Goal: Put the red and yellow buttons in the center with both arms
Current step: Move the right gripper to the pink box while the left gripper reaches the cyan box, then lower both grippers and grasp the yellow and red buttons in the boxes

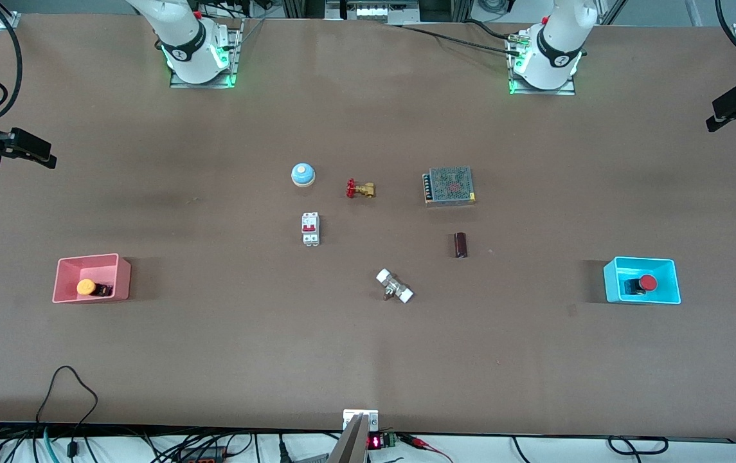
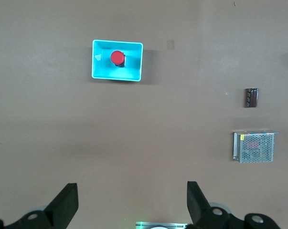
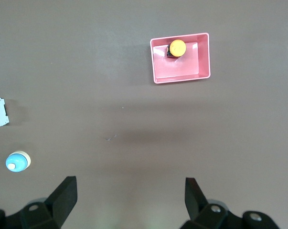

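Nearest the camera, the yellow button [image 1: 87, 287] lies in the pink tray [image 1: 62, 283] and the red button [image 1: 647, 282] in the cyan tray [image 1: 612, 283], flanking the white-capped fitting [image 1: 394, 286] at bench [image 1: 368, 360] centre. Each spread pincer, right pincer [image 3: 129, 198] and left pincer [image 2: 133, 200], hangs high, nearer its own tray.

A cyan tray [image 1: 612, 283] sits nearest the left gripper [image 2: 133, 202], a pink tray [image 1: 118, 276] nearest the right gripper [image 3: 129, 200]; well apart from both (mid-table) lie a blue-and-white dome [image 1: 303, 174], brass valve [image 1: 360, 189], circuit breaker [image 1: 310, 228], mesh power supply [image 1: 449, 186] and dark cylinder [image 1: 461, 245].
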